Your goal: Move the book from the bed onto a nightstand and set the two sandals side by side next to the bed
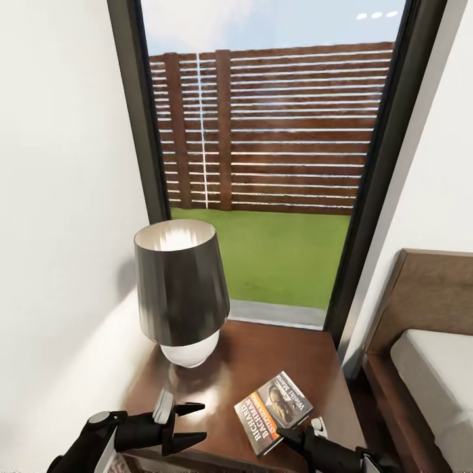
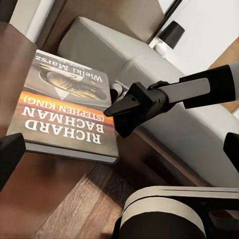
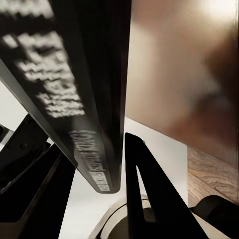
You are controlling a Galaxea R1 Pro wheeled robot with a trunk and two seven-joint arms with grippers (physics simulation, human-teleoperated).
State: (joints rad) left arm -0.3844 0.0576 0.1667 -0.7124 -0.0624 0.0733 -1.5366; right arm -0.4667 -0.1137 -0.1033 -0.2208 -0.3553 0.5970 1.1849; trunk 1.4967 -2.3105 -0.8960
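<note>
White walls [image 1: 59,197] close in a narrow corner, and a tall dark-framed window [image 1: 135,131] behind the nightstand looks out on green grass and a slatted brown fence. Set below that window, the nightstand [image 1: 276,348] shows a glossy reddish-brown top. On the nightstand's far corner, toward the wall, stands a lamp [image 1: 180,295] with a dark conical shade and a rounded white base. Across the nightstand from the lamp, on the side toward the bed [image 1: 433,374], lies the book [image 1: 272,412], flat, cover up, with its "RICHARD BACHMAN" lettering and orange band readable in the left wrist view [image 2: 64,117]. One corner of the book reaches the nightstand's near edge.

At the middle of the book's side edge facing the bed sits the right gripper [image 1: 293,435]; in its own wrist view the book's edge [image 3: 94,124] runs between its 2 dark fingers [image 3: 144,189], 1 on each side, so the claw straddles the book, though I cannot tell whether it is clamped tight or slack around it. The left wrist view shows the same gripper [image 2: 122,114] touching the middle of the book's side edge beside the bed's mattress [image 2: 149,79].

The left gripper [image 1: 194,424] hovers over the nightstand's near edge, in front of the lamp, its 2 pointed fingers spread apart and holding nothing, well apart from the book.
</note>
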